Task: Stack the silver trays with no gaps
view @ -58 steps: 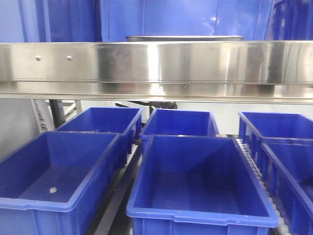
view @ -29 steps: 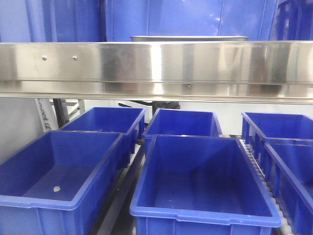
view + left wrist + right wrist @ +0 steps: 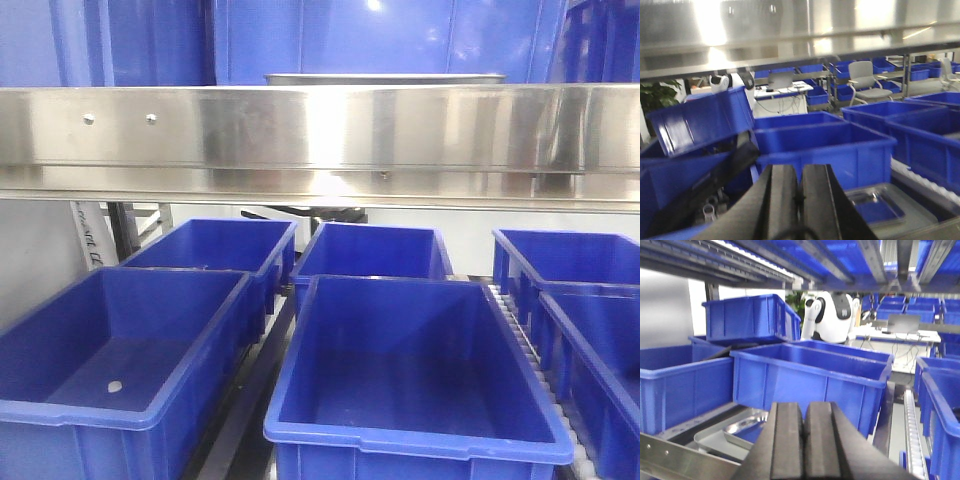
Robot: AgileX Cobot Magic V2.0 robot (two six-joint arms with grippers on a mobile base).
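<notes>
Two silver trays show in the wrist views, a small shiny one lying inside a wider, duller one. In the right wrist view the small tray (image 3: 746, 426) sits in the wide tray (image 3: 710, 446) at the lower left. My right gripper (image 3: 804, 407) is shut and empty, to the right of them. In the left wrist view the small tray (image 3: 876, 204) rests in the wide tray (image 3: 922, 216) at the lower right, beside my left gripper (image 3: 799, 171), which is shut on nothing. From the front, only a tray rim (image 3: 385, 78) shows above the steel rail (image 3: 320, 140); neither gripper appears there.
The long steel rail spans the front view. Below it stand several open blue bins, among them one at the centre (image 3: 415, 370) and one at the left (image 3: 110, 350). More blue bins (image 3: 810, 375) stand just behind the trays. A roller track (image 3: 912, 435) runs on the right.
The front view has shifted slightly, so the rail, the bins and the tray rim sit a little further right than one second ago. Nothing else has moved.
</notes>
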